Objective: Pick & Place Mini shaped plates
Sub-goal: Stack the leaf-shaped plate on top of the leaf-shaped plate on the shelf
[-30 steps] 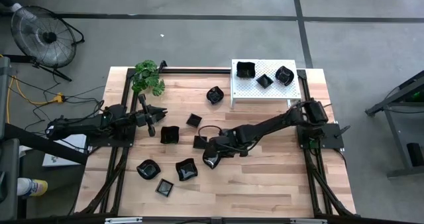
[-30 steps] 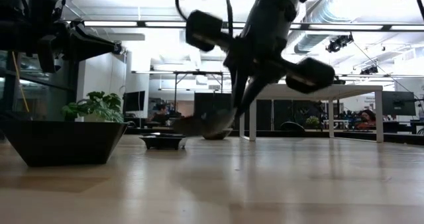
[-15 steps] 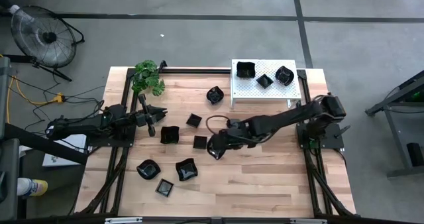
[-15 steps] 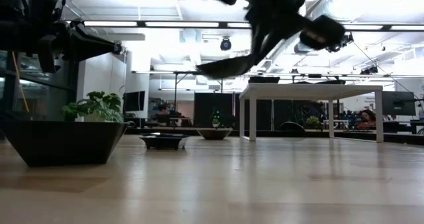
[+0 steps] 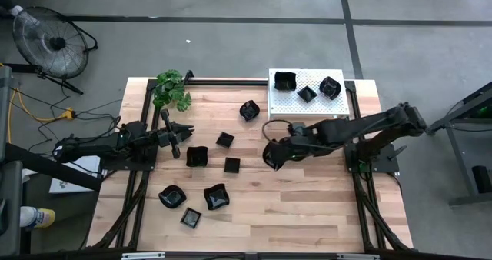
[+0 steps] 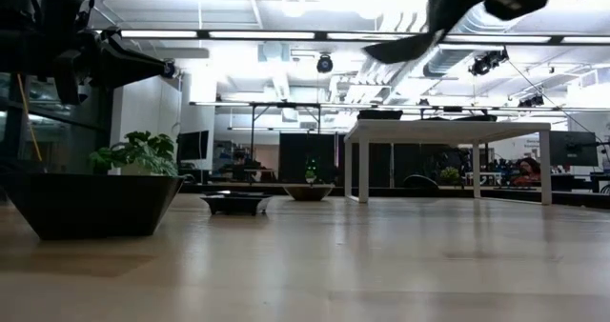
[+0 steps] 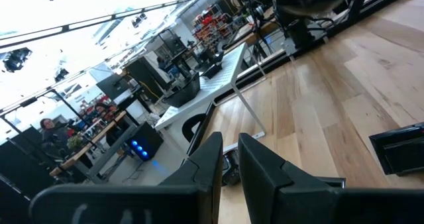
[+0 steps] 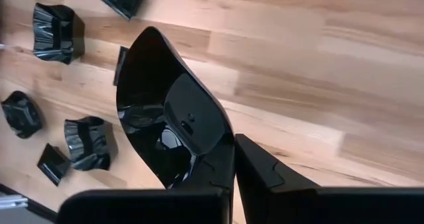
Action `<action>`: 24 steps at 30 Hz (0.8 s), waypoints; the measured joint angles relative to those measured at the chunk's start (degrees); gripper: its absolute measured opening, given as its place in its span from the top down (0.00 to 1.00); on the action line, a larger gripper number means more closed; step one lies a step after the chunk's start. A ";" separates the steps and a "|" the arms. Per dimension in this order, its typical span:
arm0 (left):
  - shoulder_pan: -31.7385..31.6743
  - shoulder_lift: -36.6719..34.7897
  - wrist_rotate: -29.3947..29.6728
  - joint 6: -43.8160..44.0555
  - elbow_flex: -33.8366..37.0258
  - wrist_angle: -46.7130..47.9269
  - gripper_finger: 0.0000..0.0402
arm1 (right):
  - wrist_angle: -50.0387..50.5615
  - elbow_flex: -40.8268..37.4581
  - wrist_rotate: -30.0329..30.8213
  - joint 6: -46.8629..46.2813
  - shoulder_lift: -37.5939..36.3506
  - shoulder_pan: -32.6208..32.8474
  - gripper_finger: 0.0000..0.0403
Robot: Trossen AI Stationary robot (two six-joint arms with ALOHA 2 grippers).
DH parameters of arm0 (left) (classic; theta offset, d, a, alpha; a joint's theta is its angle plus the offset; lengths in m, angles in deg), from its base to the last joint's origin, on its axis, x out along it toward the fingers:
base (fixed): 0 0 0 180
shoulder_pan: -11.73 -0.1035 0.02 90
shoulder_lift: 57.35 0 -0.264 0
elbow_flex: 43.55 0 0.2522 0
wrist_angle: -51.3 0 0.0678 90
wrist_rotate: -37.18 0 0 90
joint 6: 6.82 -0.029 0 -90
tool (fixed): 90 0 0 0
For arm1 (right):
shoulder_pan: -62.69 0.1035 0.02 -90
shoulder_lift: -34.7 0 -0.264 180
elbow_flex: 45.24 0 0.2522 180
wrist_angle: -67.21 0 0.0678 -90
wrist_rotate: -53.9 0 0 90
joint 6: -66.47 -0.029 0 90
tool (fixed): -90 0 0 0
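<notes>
My right gripper (image 8: 233, 164) is shut on one glossy black mini plate (image 8: 165, 111), held high over the table's middle (image 5: 269, 155), in front of the white perforated rack (image 5: 307, 106). Three black plates sit on the rack's top, among them a wavy one (image 5: 285, 81). Several more plates lie flat on the wood, such as a square one (image 5: 232, 165) and a wavy one (image 5: 216, 197). My left gripper (image 7: 230, 164) waits at the table's left side (image 5: 184, 133), level, fingers together, holding nothing. My right gripper pinches the plate's rim (image 8: 225, 141) at one edge, one finger on the dish's inner side and one on its outer side. The fingers slant down from the table's right. The plate is lifted clear and tilted, jutting out beyond the fingertips (image 6: 400, 48).
A potted plant (image 5: 171, 89) stands at the far left corner. A black metal frame (image 5: 142, 175) runs along the table's sides. Bare wood lies to the right of the loose plates and in front of the rack.
My right gripper has risen from just above the table and drawn back toward the right and far edges, toward the rack, staying shut. The plate has gone up with it, from table height to well above the rack's top.
</notes>
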 joint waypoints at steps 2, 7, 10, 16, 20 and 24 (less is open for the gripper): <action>-0.02 0.00 0.00 0.00 0.00 0.02 0.89 | 3.32 0.00 0.90 0.04 -2.07 0.33 0.99; 0.00 0.00 0.00 0.00 0.00 0.00 0.89 | 11.34 0.00 4.85 -0.20 -7.05 1.45 0.99; -0.02 0.00 0.02 0.00 0.00 0.00 0.89 | 15.36 0.00 6.91 -0.25 -9.79 2.04 0.99; -0.01 0.00 0.00 0.00 0.00 0.00 0.89 | 21.55 0.00 11.40 -0.18 -14.55 2.90 0.99; -0.02 0.00 0.02 0.00 0.00 0.02 0.89 | 25.15 0.00 14.56 0.01 -17.89 3.88 0.99; -0.01 0.00 0.01 0.00 0.00 0.00 0.89 | 26.95 0.00 17.60 0.17 -21.71 4.93 0.99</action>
